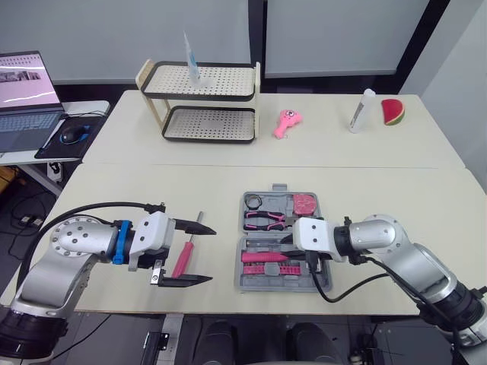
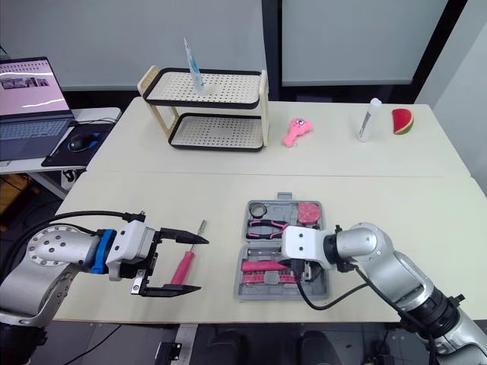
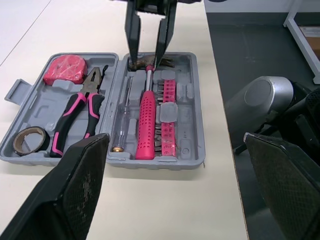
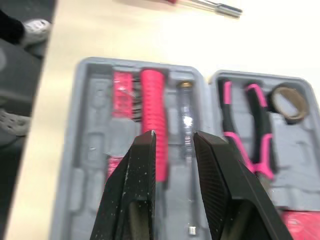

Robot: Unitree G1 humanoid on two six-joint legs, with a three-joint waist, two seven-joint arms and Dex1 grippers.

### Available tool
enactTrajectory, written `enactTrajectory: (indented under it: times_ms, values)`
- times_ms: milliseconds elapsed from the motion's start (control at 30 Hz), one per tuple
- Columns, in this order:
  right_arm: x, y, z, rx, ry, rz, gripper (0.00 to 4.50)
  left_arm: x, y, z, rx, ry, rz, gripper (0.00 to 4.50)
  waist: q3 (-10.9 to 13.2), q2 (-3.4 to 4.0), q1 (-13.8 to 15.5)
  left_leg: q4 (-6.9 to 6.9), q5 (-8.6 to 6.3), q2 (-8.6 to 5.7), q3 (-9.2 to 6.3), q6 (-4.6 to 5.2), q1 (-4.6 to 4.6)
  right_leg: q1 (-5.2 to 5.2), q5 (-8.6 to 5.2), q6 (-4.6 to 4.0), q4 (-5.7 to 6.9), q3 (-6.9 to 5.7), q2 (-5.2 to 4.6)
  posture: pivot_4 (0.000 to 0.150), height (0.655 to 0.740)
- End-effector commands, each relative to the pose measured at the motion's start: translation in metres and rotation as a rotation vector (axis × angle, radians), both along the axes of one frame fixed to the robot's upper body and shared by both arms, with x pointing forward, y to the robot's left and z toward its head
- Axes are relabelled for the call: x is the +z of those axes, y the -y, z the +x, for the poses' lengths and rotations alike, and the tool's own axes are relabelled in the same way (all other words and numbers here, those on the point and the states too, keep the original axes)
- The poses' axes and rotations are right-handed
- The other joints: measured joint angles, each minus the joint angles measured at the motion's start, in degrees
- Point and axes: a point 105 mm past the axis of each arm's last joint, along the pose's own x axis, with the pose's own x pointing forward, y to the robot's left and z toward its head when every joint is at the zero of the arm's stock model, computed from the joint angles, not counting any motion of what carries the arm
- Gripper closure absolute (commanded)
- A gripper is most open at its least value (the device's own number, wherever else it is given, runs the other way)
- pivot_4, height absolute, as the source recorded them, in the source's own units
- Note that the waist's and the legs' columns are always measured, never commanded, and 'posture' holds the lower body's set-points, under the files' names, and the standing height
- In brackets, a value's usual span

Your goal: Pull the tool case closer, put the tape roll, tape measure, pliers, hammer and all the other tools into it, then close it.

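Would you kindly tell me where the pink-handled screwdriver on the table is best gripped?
Grip the screwdriver by its thick pink handle, coming from above with the left pincer, which is open by it. It lies flat, and the thin metal shaft would likely slip.

One grey plastic tool case [image 3: 45,107], one pink-handled hammer [image 3: 146,120], one pair of pink-handled pliers [image 3: 90,92], one brown tape roll [image 3: 27,150], one round pink tape measure [image 3: 64,70], one pink-handled screwdriver [image 1: 185,255], one clear-handled screwdriver [image 3: 121,125].
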Motion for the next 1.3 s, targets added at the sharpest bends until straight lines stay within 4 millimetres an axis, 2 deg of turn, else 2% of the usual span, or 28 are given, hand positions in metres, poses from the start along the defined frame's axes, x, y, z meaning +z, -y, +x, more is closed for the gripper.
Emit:
enactTrajectory:
  times_ms: [33, 133, 367, 600, 733, 933, 1033, 1133, 1200, 1233, 1300]
  values:
    - [0.009, -0.001, 0.003, 0.030, 0.036, 0.096, 4.04, 0.003, 0.002, 0.002, -0.010, 0.027, -0.003, 0.00, 0.00, 0.00, -0.01, 0.00, 0.00, 0.00, 0.00, 0.00, 0.00, -0.01, 0.00, 0.00, 0.01, 0.00, 0.01, 0.150, 0.7400]
    - [-0.012, 0.000, 0.004, 0.017, 0.004, 0.134, 4.48, 0.003, 0.003, 0.001, -0.011, 0.027, -0.004, 0.00, -0.01, -0.02, -0.03, 0.00, 0.00, 0.02, 0.00, 0.00, 0.01, -0.02, 0.00, 0.00, 0.05, 0.00, 0.03, 0.150, 0.7400]
    - [-0.033, -0.003, 0.012, 0.003, -0.013, 0.159, 4.48, 0.005, 0.003, 0.001, -0.013, 0.030, -0.002, 0.00, -0.01, -0.01, -0.03, 0.02, 0.01, 0.02, 0.03, -0.01, 0.01, -0.03, 0.00, 0.00, 0.08, -0.01, 0.03, 0.150, 0.7400]
    - [-0.061, 0.006, 0.015, 0.007, -0.037, 0.044, 4.48, 0.005, 0.003, 0.003, -0.014, 0.030, 0.004, 0.00, -0.01, -0.01, -0.03, 0.02, 0.01, 0.02, 0.03, -0.01, 0.03, -0.03, 0.00, 0.00, 0.09, -0.01, 0.04, 0.150, 0.7400]
    - [-0.071, 0.013, 0.021, -0.019, -0.035, -0.011, 4.48, 0.005, 0.003, 0.003, -0.013, 0.028, 0.006, 0.00, -0.02, -0.02, -0.03, 0.02, 0.01, 0.02, 0.04, -0.02, 0.09, 0.01, 0.00, 0.00, 0.10, -0.01, 0.04, 0.150, 0.7400]
    - [-0.069, 0.014, 0.017, -0.009, -0.037, -0.035, 4.48, 0.004, 0.003, 0.001, -0.008, 0.022, 0.008, 0.00, -0.03, -0.03, 0.03, 0.02, 0.01, 0.02, 0.04, -0.01, 0.17, 0.05, 0.00, 0.00, 0.19, 0.00, 0.04, 0.150, 0.7400]
    - [-0.060, 0.011, 0.015, 0.007, -0.024, -0.016, 4.48, 0.003, 0.001, 0.002, 0.004, 0.025, 0.009, 0.00, -0.03, -0.03, 0.08, 0.02, 0.01, 0.01, 0.04, -0.01, 0.17, 0.05, 0.00, 0.00, 0.20, 0.01, 0.03, 0.150, 0.7400]
    - [-0.037, 0.004, 0.018, 0.004, 0.019, 0.055, 4.48, 0.005, -0.003, 0.005, 0.040, 0.024, -0.005, 0.00, -0.02, -0.03, 0.10, 0.02, 0.01, 0.00, 0.06, -0.01, 0.16, 0.05, 0.00, 0.00, 0.21, 0.02, 0.02, 0.150, 0.7400]
    - [-0.001, 0.003, 0.019, -0.033, 0.035, 0.188, 4.48, 0.008, -0.019, 0.012, 0.140, -0.012, -0.027, 0.00, -0.01, -0.02, 0.07, 0.02, 0.00, 0.02, 0.06, -0.01, 0.14, 0.01, 0.00, 0.00, 0.22, 0.03, 0.02, 0.150, 0.7400]
    - [0.017, 0.008, 0.020, -0.055, 0.062, 0.235, 4.27, 0.009, -0.031, 0.015, 0.200, -0.036, -0.025, 0.00, 0.00, -0.01, 0.07, 0.02, 0.00, 0.03, 0.07, -0.01, 0.14, -0.01, 0.00, 0.00, 0.25, 0.03, 0.03, 0.150, 0.7400]
    - [0.036, 0.028, 0.015, -0.077, 0.085, 0.242, 3.88, 0.012, -0.053, 0.020, 0.307, -0.070, -0.023, 0.00, 0.01, -0.01, 0.06, 0.01, 0.00, 0.07, 0.01, -0.01, 0.12, -0.03, 0.00, 0.00, 0.30, 0.01, 0.02, 0.150, 0.7400]
